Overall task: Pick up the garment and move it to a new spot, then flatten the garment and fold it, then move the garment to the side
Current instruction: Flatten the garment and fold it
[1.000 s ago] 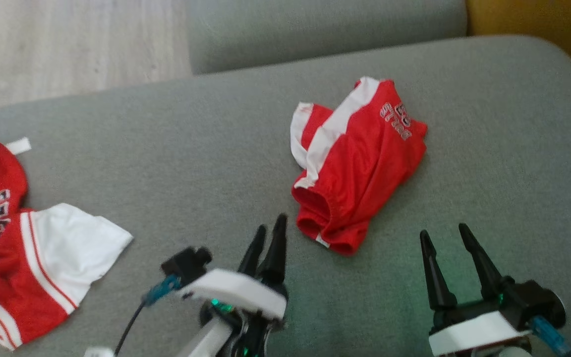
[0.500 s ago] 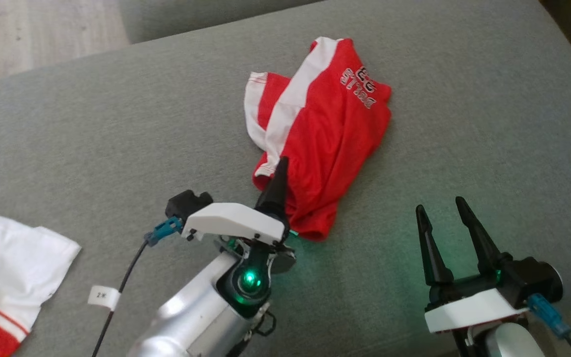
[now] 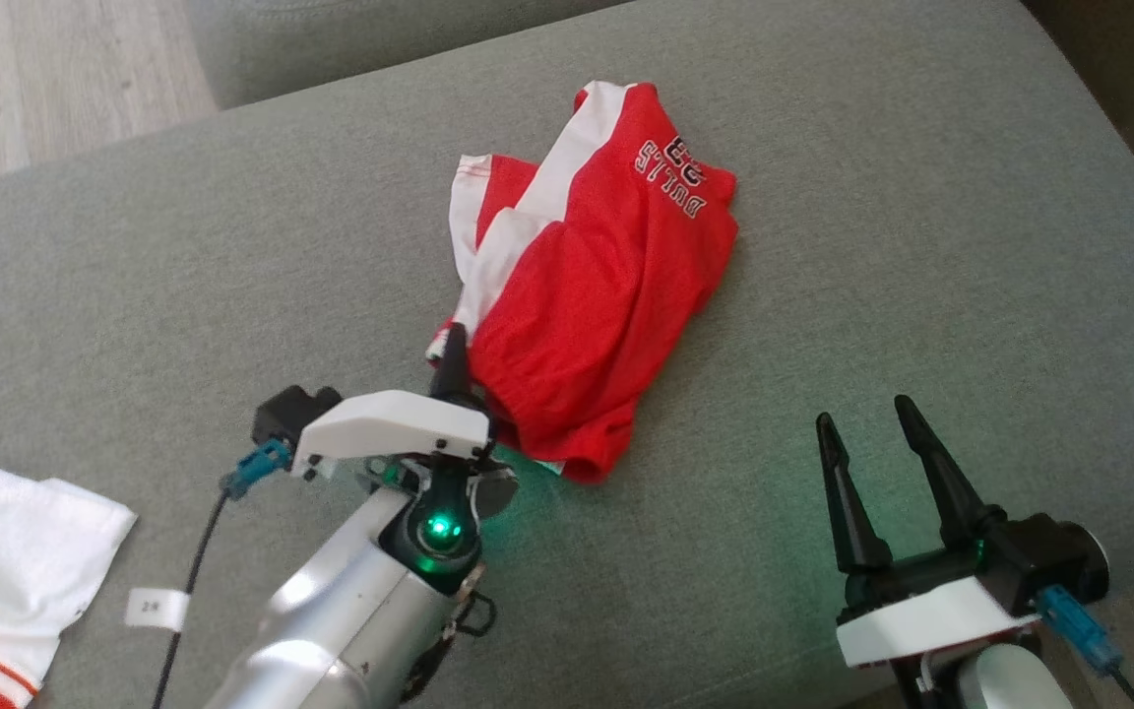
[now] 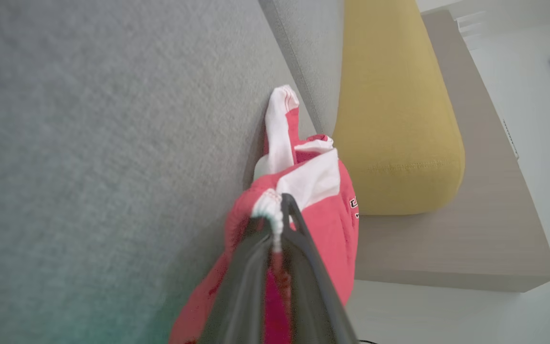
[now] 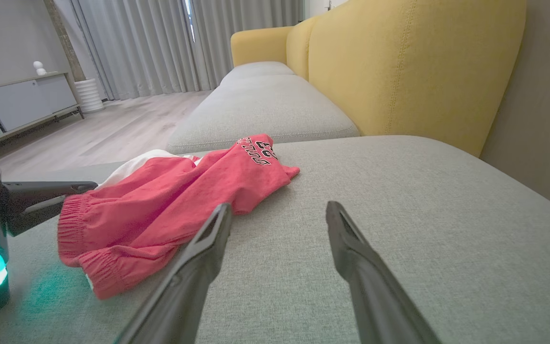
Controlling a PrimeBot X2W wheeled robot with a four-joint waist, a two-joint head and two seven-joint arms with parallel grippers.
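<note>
Currently, the left gripper (image 3: pixel 453 354) is seen closed on the near left edge of a pair of red shorts (image 3: pixel 587 286), which lie crumpled on the grey sofa seat (image 3: pixel 232 246). In the left wrist view, the two dark fingers (image 4: pixel 303 248) are pressed together, and a gathered red-and-white strip of the shorts (image 4: pixel 322 224) is pinched between their tips. A white stripe and upside-down black lettering with white outlines can be made out on the cloth in the head view. Most of the shorts rest on the seat; whether the pinched edge is lifted off it cannot be told.

The right gripper (image 3: pixel 865 414) is held above the seat at the lower right, its fingers spread wide with nothing between them. In its own wrist view, the gripper (image 5: pixel 279 206) is pointed past the shorts (image 5: pixel 170 200), which lie up and to the left of its fingers.

The jersey (image 3: pixel 16 551) is found at the lower left corner of the head view, on the same seat and well apart from the shorts. A white sleeve with red striped trim is visible; the rest is cut off by the frame.

A yellow backrest (image 5: pixel 399 62) is seen beyond the seat.
</note>
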